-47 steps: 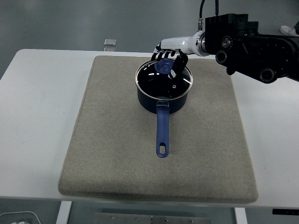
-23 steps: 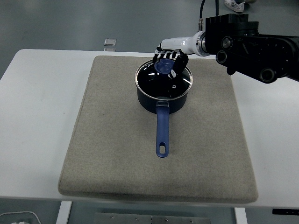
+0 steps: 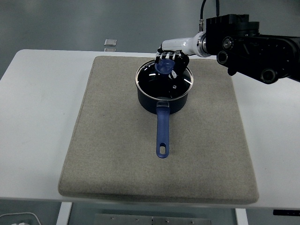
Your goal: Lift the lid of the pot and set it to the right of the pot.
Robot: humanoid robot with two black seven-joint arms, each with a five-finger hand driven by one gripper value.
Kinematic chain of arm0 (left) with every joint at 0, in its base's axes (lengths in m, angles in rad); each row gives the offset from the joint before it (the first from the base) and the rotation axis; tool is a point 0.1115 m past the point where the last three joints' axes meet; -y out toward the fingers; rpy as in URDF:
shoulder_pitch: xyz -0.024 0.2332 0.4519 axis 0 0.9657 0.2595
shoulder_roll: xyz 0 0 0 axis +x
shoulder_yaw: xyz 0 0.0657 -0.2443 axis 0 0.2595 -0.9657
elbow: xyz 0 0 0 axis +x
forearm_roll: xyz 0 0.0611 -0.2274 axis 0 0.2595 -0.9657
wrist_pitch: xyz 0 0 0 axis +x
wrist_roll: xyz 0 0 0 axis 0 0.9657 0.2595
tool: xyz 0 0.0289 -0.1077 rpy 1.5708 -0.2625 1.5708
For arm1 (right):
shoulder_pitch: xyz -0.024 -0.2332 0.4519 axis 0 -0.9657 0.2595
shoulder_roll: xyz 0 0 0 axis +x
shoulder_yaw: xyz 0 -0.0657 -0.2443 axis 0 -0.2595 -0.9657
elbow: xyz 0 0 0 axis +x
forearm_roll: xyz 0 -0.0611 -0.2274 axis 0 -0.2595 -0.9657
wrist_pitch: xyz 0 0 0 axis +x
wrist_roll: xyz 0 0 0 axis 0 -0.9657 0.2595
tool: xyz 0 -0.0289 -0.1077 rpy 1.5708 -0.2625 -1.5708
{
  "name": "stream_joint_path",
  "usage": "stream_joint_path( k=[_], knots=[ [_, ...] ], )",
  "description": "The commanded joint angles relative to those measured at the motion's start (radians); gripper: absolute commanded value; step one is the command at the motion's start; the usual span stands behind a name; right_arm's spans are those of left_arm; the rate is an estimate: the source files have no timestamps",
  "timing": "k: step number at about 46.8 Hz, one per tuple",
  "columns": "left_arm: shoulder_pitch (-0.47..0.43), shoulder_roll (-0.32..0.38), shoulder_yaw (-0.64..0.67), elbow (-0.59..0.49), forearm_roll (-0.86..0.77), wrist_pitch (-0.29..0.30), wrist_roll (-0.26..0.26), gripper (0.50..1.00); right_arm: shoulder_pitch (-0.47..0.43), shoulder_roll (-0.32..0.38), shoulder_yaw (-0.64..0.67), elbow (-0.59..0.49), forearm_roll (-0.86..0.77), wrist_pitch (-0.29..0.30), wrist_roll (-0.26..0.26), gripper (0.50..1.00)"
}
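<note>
A dark blue pot (image 3: 164,96) stands on the grey mat (image 3: 112,150), its blue handle (image 3: 162,131) pointing toward the near edge. The glass lid (image 3: 161,80) rests on the pot's rim, with a blue knob (image 3: 163,67) near its far side. My right hand (image 3: 169,62) comes in from the right over the pot's far rim, and its black fingers (image 3: 176,71) curl around the knob. The lid's far edge is hidden behind the hand. No left arm shows.
The mat covers most of the white table (image 3: 37,117). Bare mat lies to the right of the pot (image 3: 215,112). My bulky black forearm (image 3: 253,44) hangs over the mat's far right corner. A small clear object (image 3: 110,42) lies on the floor beyond the table.
The right hand has stayed almost still at the knob, its fingers closing tighter. The lid and pot stay where they were.
</note>
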Motion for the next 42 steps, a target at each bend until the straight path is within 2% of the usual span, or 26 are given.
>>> stream_joint_path(
  k=[1, 4, 24, 31, 42],
  knots=[
    [0.000, 0.000, 0.000, 0.000, 0.000, -0.002, 0.000, 1.000, 0.003, -0.002, 0.000, 0.001, -0.016, 0.002, 0.000, 0.609],
    [0.000, 0.000, 0.000, 0.000, 0.001, -0.002, 0.000, 1.000, 0.004, -0.002, 0.000, 0.001, -0.019, 0.002, 0.000, 0.582],
    [0.000, 0.000, 0.000, 0.000, 0.000, 0.000, 0.000, 1.000, 0.053, -0.015, 0.000, 0.001, -0.014, 0.005, 0.000, 0.543],
    [0.000, 0.000, 0.000, 0.000, 0.001, 0.000, 0.000, 1.000, 0.072, -0.022, 0.000, 0.001, -0.011, 0.028, 0.000, 0.500],
    [0.000, 0.000, 0.000, 0.000, 0.000, -0.002, 0.000, 1.000, 0.093, -0.074, 0.000, 0.001, 0.001, 0.052, -0.002, 0.500]
  ],
)
